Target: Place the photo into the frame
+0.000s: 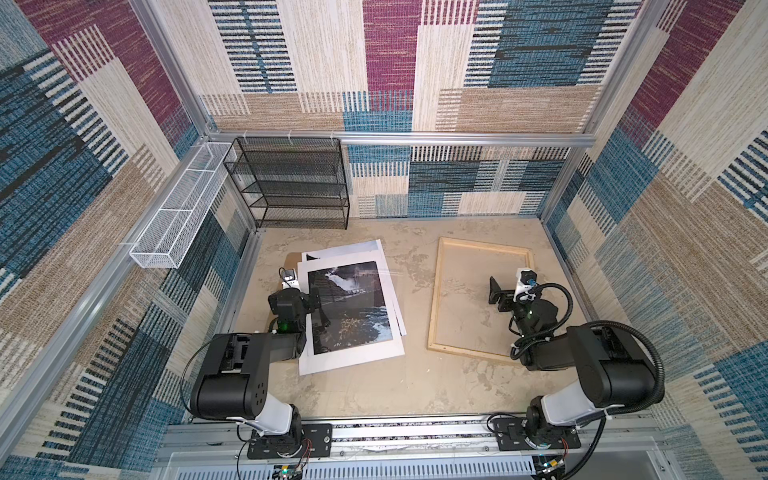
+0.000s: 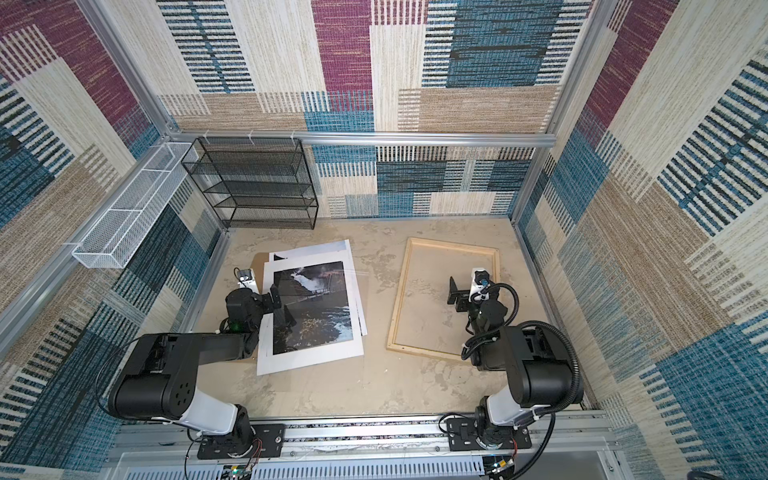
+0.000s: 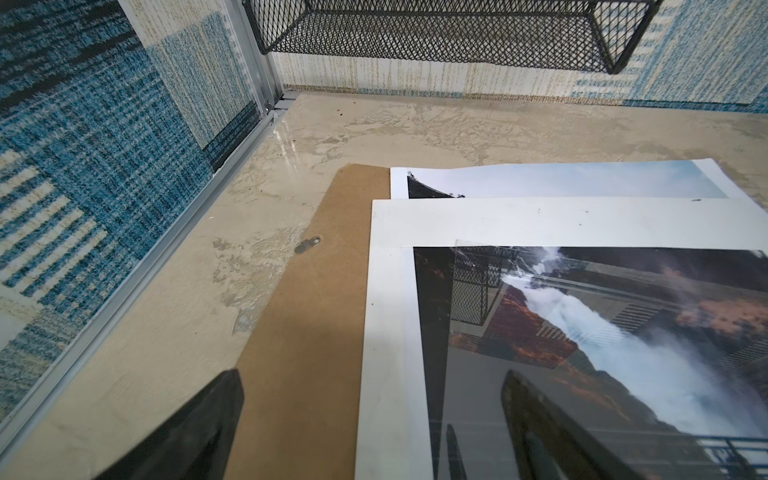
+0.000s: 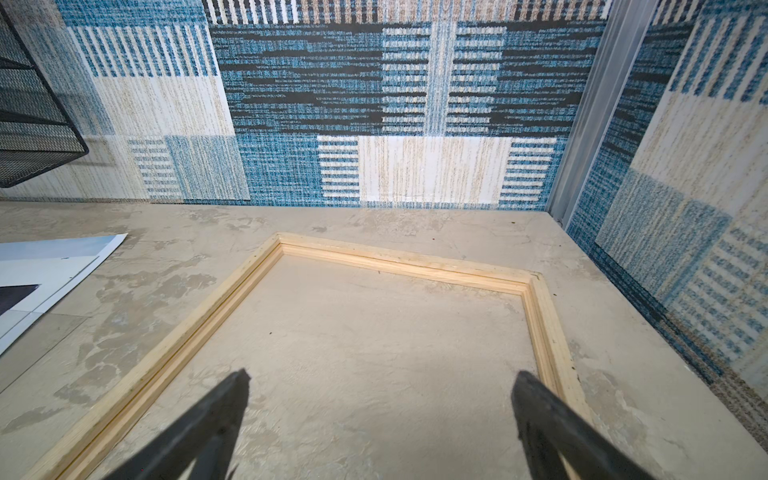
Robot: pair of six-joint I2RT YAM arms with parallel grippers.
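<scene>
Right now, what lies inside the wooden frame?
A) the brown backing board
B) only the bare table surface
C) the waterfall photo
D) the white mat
B: the frame encloses only bare table, while the photo lies in the pile to its left, apart from it.

The frame (image 1: 435, 299) is pale bare wood, the photo (image 3: 561, 180) paper, the backing board (image 3: 316, 332) matt brown fibreboard.

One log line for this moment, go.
photo: under white mat, not in frame | frame: empty, flat on table | left gripper: open above mat | right gripper: open above frame
</scene>
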